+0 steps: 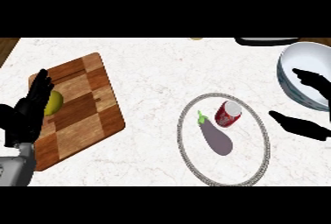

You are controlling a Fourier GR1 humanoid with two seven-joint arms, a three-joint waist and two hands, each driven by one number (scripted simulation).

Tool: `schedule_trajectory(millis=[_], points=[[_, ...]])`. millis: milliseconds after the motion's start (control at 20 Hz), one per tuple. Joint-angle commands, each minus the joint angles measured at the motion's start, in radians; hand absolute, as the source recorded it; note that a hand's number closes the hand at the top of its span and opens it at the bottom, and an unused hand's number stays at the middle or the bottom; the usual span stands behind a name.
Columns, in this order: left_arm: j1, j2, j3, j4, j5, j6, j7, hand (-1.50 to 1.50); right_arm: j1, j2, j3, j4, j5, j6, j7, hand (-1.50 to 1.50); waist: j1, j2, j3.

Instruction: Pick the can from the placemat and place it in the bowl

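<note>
Grey left forearm (pixel 16 168) comes in at the lower-left corner. Left robot hand (pixel 29 109) rests open, fingers straight and pointing up, holding nothing, over the left edge of a checkered wooden cutting board (pixel 84 109). A yellow-green fruit (pixel 55 103) lies on the board, partly hidden behind those fingers.

White marbled surface (pixel 155 65) carries everything. Oval placemat (pixel 183 144) with a grey braided rim lies right of centre. Red can (pixel 227 113) stands upright in the placemat's upper part, silver end facing up. Purple eggplant (pixel 216 138) lies just beside it, lower left, green stem near the can.

Right robot hand (pixel 302 126) shows at the right edge, spread wide open and holding nothing: one part overlaps the bowl (pixel 304 61), the other sits just outside the placemat's right rim, near the can but apart from it. White bowl is at upper right, nothing visible in it. A dark object (pixel 265 41) is cut off at the top edge.
</note>
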Motion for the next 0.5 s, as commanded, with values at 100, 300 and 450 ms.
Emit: schedule_trajectory(millis=[100, 300, 450], points=[[0.034, -0.004, 0.016, -0.041, 0.009, -0.008, 0.004, 0.00, 0.354, 0.040, 0.127, -0.323, 0.226, -0.103, 0.084, -1.50, 0.018, 0.007, 0.005], [-0.057, -0.016, 0.030, 0.011, 0.004, -0.037, 0.029, 0.00, 0.374, 0.017, 0.039, -0.485, 0.212, -0.004, 0.256, -1.50, 0.035, 0.015, 0.005], [0.024, -0.002, 0.045, -0.027, -0.001, -0.060, -0.008, 0.00, 0.295, -0.032, -0.024, -0.582, 0.172, 0.113, 0.401, -1.50, 0.042, 0.014, 0.005]])
